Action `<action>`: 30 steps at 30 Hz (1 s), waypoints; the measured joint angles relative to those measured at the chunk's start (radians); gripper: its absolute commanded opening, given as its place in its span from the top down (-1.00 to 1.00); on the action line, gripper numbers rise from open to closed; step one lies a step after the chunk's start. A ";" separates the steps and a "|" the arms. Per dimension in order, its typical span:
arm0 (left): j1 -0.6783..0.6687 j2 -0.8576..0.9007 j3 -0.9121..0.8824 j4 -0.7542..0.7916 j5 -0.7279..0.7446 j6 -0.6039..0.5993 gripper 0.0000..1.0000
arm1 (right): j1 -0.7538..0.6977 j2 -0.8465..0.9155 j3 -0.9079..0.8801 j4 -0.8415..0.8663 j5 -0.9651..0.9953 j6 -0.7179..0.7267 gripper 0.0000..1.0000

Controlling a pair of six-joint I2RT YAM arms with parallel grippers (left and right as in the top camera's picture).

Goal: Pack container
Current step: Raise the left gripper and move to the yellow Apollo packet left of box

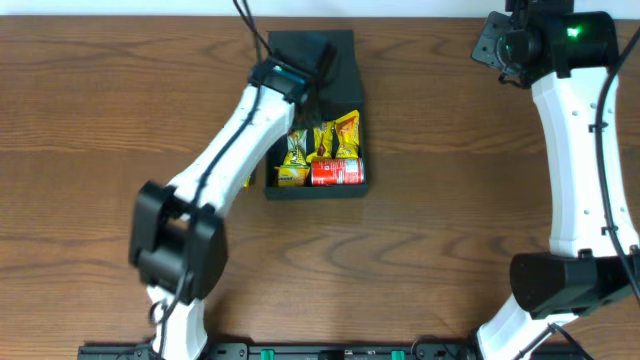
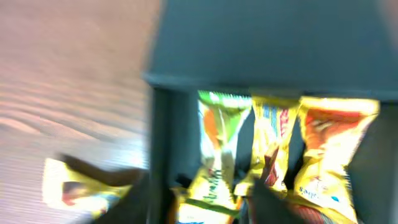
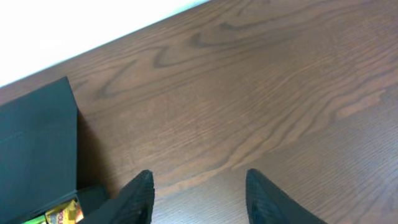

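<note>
Obs., left to right. One loose packet (image 2: 84, 186), yellow, lies on the table (image 1: 90, 120) just beside the left wall of the container (image 1: 315, 191), outside it. The left gripper (image 1: 312, 65) hangs over the container's far end, near the raised lid (image 1: 338, 45). Its wrist view is smeared, but its jaws stand about half open. The container sits at the table's far middle, lid up. Inside it are several yellow packets (image 1: 345, 135) standing side by side, with a red can (image 1: 336, 172) lying across the near end. The right gripper (image 3: 199, 193) is parked well off to the far right, jaws parted over bare wood and holding nothing.

Judgement: packing is mostly done. The outside packet looks unpacked, and the lid is not yet closed.
</note>
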 measured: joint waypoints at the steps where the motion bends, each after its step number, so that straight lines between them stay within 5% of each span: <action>1: 0.001 -0.033 0.006 -0.006 -0.020 0.026 -0.39 | 0.000 0.000 0.000 0.001 0.000 0.000 -0.02; 8: 0.064 -0.229 0.048 -0.233 -0.036 0.482 -0.50 | 0.000 0.000 0.000 0.000 0.000 0.000 -0.02; 9: 0.084 -0.230 0.048 -0.281 -0.007 0.557 -0.50 | 0.000 0.000 0.000 -0.001 0.000 0.000 -0.02; 11: 0.135 -0.220 0.046 -0.363 0.079 0.707 -0.84 | 0.000 0.000 0.000 -0.002 0.000 0.000 -0.02; 16: 0.319 -0.194 0.042 -0.514 0.399 1.052 -0.94 | 0.000 0.000 0.000 -0.018 0.000 0.000 -0.03; 23: 0.515 -0.109 0.026 -0.540 0.615 1.268 -0.91 | 0.000 0.000 0.000 -0.026 0.000 0.000 -0.04; 30: 0.542 0.127 -0.016 -0.495 0.688 1.323 -0.91 | 0.000 0.000 0.000 -0.040 0.000 0.000 -0.04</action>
